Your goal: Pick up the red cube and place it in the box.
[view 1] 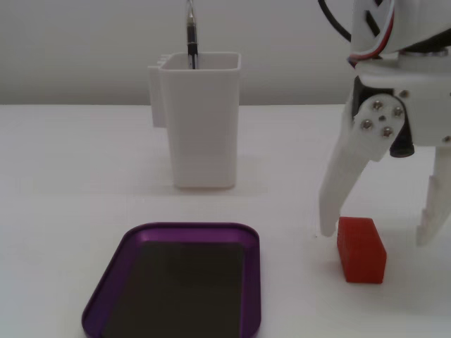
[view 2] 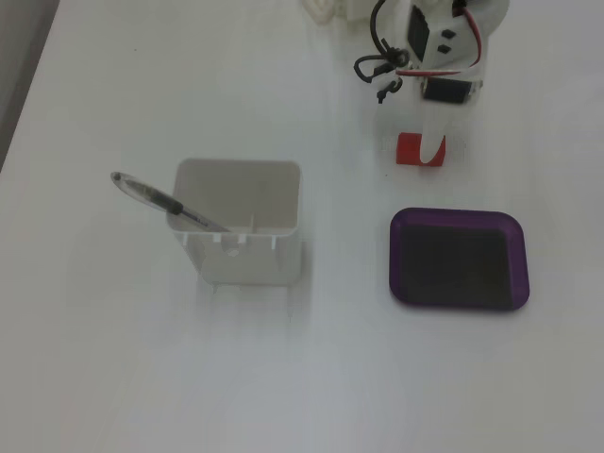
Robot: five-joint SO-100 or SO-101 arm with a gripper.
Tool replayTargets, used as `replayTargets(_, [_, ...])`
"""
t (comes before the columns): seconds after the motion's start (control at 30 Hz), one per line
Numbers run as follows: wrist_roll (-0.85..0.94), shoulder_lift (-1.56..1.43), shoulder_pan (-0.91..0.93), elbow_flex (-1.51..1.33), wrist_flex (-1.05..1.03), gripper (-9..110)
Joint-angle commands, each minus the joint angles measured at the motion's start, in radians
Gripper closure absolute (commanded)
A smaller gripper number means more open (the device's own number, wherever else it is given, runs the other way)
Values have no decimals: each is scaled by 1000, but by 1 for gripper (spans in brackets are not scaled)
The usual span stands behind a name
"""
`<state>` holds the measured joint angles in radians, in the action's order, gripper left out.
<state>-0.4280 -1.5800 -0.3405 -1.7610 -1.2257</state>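
Low fixed view, front-on: 1 tool (view 1: 377, 236), white, fingers spread wide, gripping nothing. Left finger (view 1: 337, 197) tip sits just beside the top-left edge of the cube (view 1: 361, 249); can't tell if it touches. Right finger tip hangs at the frame's right edge, apart from the cube. So the cube lies between the 2 fingers, closer to the left one, flat on the white surface (view 1: 70, 176). 1 cube only, red, unlifted. 1 box (view 1: 176, 285), purple rim, dark floor, nothing in it, well left of the cube at the frame's bottom. 1 white container (view 1: 201, 120) stands upright behind the box, w/ 1 pen (view 1: 190, 35) sticking up out of it, nearly vertical.

Fixed view from above: same count – 1 arm, 1 cube, 1 box, 1 container, 1 pen. Arm (view 2: 439, 47) comes in from the top edge, w/ black and red wires looped at its left side. Tool (view 2: 429, 156) points down over the cube (view 2: 408, 149); one white finger covers the cube's right part, red showing on either side. Box (view 2: 460, 259) lies just below the cube, a strip of surface (view 2: 142, 377) between them. Container (view 2: 241, 222) is left of the box, pen (view 2: 160, 201) leaning out over its left rim.
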Motion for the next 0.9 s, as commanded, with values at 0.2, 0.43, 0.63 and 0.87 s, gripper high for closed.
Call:
replayTargets(0.2, [44, -3, 38, -61, 92, 77])
replayTargets(0.43, [43, -3, 26, -112, 156, 77])
replayTargets(0.63, [60, -2, 28, -112, 176, 78])
replayTargets(0.87, [64, -2, 26, -112, 196, 95])
